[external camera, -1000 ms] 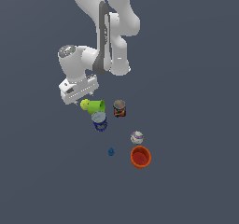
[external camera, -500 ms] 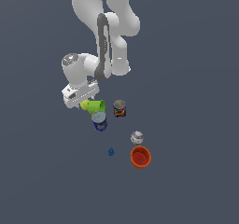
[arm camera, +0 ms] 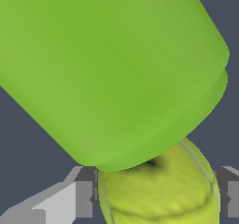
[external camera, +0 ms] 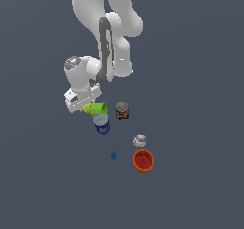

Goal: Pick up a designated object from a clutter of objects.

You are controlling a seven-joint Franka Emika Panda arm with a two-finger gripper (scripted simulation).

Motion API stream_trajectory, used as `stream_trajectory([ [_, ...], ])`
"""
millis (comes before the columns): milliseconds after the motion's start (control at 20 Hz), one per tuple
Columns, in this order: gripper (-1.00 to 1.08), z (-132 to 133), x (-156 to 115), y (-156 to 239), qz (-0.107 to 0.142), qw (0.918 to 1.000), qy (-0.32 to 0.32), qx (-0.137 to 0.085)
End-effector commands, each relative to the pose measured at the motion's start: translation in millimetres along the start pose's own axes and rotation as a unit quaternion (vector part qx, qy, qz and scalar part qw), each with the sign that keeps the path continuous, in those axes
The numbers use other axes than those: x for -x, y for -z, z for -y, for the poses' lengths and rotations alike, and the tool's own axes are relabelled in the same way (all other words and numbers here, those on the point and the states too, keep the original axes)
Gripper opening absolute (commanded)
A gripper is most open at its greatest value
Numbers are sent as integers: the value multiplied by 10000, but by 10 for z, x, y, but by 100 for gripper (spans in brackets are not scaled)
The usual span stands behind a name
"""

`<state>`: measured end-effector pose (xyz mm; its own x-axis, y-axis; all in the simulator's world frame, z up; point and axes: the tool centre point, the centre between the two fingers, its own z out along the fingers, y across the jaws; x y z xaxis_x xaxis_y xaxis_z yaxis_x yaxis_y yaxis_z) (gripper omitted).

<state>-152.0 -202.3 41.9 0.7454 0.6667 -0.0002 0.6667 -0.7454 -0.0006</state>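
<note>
Lowered since before, the pincer straddles the tennis ball, jaws spread; only the wrist view shows this, beside the green cup.

The green cup lies on its side, with the tool low at its closed end on the exterior view's left; a yellow-green sliver there may be the tennis ball. Just below the cup stands the blue can; the dark red-labelled can stands beside the cup's mouth. Farther below it sit the white-purple ball, orange-red bowl and tiny blue piece.
</note>
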Motion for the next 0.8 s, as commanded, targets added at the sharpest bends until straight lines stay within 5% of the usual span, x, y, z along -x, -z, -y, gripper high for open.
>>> stream_trajectory([
  [0,-100,-3,-2,3,-1,10000,1,3],
  [750,-100,-28,-51,100,0,10000,1,0],
])
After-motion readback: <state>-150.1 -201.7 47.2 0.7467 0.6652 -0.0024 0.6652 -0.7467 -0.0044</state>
